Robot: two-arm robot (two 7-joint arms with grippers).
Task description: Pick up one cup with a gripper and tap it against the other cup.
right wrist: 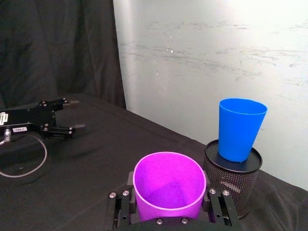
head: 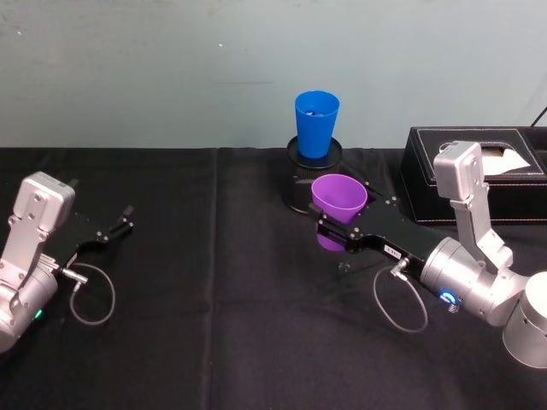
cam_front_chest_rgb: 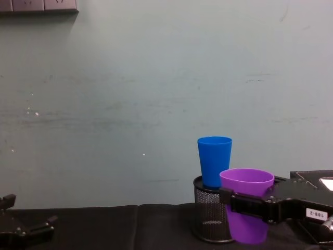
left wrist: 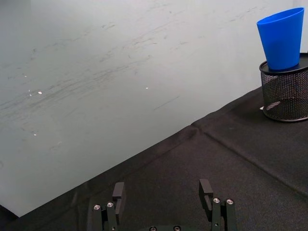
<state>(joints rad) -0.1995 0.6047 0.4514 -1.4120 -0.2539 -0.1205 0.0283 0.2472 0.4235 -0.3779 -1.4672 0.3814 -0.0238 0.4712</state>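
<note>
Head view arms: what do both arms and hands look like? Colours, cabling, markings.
The left arm and right arm are silver-grey with rounded joint housings. The left hand and right hand are flat, black and two-fingered. A thin grey cable loops at each wrist. The right hand's body carries a small white label. The right arm has a blue light, the left a green light.

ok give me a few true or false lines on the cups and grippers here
1. The right gripper holds the purple plastic tapered cup. True.
2. The bright blue plastic tumbler lies on its side on the table. False: it stands upright on the black mesh pen holder.
3. The left gripper is open and empty. True.
4. The purple cup is held upside down. False: its mouth faces up.
</note>
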